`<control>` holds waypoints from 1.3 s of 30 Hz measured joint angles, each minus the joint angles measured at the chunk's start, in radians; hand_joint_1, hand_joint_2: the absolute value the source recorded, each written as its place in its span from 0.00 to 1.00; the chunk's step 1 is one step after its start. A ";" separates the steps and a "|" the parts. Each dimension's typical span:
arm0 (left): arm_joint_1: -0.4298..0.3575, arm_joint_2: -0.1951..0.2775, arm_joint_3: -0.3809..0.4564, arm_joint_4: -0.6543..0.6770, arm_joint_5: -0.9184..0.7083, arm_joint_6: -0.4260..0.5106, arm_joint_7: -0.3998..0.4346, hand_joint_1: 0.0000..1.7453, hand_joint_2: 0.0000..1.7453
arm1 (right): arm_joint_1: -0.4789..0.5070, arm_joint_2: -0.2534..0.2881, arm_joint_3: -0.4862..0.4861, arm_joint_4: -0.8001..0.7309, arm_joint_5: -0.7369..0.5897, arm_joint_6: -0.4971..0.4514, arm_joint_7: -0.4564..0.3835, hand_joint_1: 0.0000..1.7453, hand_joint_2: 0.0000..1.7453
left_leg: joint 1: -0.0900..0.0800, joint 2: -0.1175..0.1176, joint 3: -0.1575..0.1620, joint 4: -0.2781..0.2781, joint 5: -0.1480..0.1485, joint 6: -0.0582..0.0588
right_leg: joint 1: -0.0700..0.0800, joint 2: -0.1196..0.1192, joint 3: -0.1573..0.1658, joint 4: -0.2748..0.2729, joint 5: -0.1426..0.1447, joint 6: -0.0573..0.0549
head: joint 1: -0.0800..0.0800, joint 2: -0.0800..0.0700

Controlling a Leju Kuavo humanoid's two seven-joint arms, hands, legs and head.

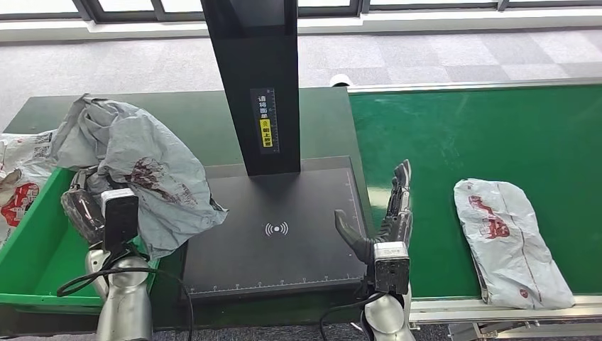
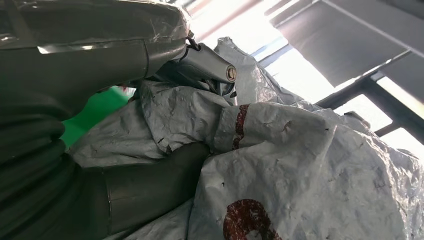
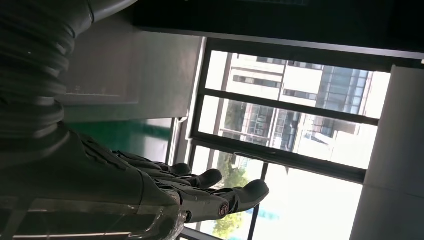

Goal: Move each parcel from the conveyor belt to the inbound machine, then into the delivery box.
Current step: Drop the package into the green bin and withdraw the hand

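My left hand (image 1: 89, 206) grips a crumpled grey parcel (image 1: 145, 170) with a dark red print, lifted between the green delivery box (image 1: 42, 249) and the black inbound machine's scanning plate (image 1: 277, 227). Up close, the same grey parcel (image 2: 300, 165) bulges over my left hand (image 2: 150, 185). Over the plate's right edge my right hand (image 1: 387, 220) stands open, fingers straight and pointing away, holding nothing; the wrist view shows the right hand (image 3: 200, 192) with fingers extended. A white parcel (image 1: 511, 241) with red print lies flat on the green conveyor belt (image 1: 461, 135), right of that hand.
The machine's black column (image 1: 259, 85) rises behind the plate. More white parcels (image 1: 21, 177) lie at the delivery box's far left end. A metal rail (image 1: 497, 307) borders the belt's near edge.
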 joint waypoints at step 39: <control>-0.247 0.000 0.607 0.125 -0.314 0.000 -0.096 0.00 1.00 | 0.025 0.008 0.066 0.009 0.037 0.095 0.000 0.00 1.00 | 0.000 0.000 0.000 0.000 0.001 -0.001 | 0.001 0.000 0.000 0.000 0.000 0.000 | 0.000 0.000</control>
